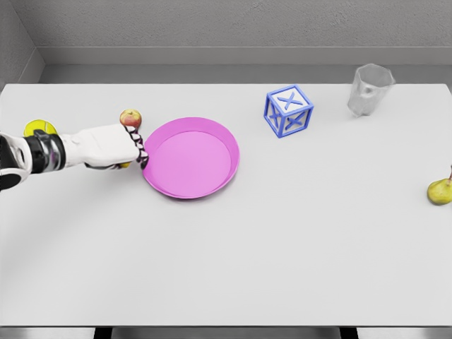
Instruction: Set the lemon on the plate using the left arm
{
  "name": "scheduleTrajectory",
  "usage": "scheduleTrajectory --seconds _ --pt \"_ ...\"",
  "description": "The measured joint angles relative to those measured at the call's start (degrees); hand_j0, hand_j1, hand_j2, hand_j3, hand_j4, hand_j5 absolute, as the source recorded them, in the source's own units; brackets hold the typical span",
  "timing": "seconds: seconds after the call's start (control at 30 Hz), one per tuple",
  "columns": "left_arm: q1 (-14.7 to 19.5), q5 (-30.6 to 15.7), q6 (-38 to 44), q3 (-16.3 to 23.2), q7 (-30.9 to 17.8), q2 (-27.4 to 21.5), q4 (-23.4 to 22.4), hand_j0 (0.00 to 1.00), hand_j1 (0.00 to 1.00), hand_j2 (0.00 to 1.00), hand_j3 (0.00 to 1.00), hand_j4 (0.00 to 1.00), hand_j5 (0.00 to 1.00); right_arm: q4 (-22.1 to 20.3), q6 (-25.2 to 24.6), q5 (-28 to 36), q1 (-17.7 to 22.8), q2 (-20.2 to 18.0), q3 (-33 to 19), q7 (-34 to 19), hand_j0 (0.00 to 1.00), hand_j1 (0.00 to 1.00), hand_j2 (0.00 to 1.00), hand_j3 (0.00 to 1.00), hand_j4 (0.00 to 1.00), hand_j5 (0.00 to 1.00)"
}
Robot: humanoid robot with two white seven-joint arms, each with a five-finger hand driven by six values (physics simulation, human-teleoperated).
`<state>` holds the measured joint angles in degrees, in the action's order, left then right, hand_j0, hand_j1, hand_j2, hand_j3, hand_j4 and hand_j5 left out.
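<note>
1. The near half of the white surface [233, 275] carries nothing; the right arm does not show in the head view.
2. The left hand [106, 147] reaches in from the left edge, palm down, its dark fingers [141, 152] curled at the rim of the pink plate [229, 166].
3. A sliver of yellow peeks out under the hand at its lower edge. It may be the lemon [124, 165], but whether the fingers grip it I cannot tell.
4. A lemon should be light, firm and smooth, apt to roll, so it is best held across its middle from above.
5. A yellow-green round thing [39, 128] lies behind the wrist, and a small apple [131, 117] just beyond the hand.
6. Farther off: a blue crate-like cube [289, 111], a clear cup [370, 90], and a pear [439, 191] at the right edge.
</note>
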<state>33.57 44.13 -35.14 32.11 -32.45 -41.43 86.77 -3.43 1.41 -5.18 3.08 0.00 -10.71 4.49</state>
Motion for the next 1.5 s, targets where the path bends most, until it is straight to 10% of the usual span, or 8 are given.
scheduleTrajectory --seconds 1.5 --pt "4.7 0.0 0.0 4.7 -0.3 7.3 2.9 0.55 0.55 0.55 0.55 0.55 0.55 0.0 0.0 0.0 0.0 0.0 0.0 0.0 1.00 1.00 1.00 1.00 1.00 1.00"
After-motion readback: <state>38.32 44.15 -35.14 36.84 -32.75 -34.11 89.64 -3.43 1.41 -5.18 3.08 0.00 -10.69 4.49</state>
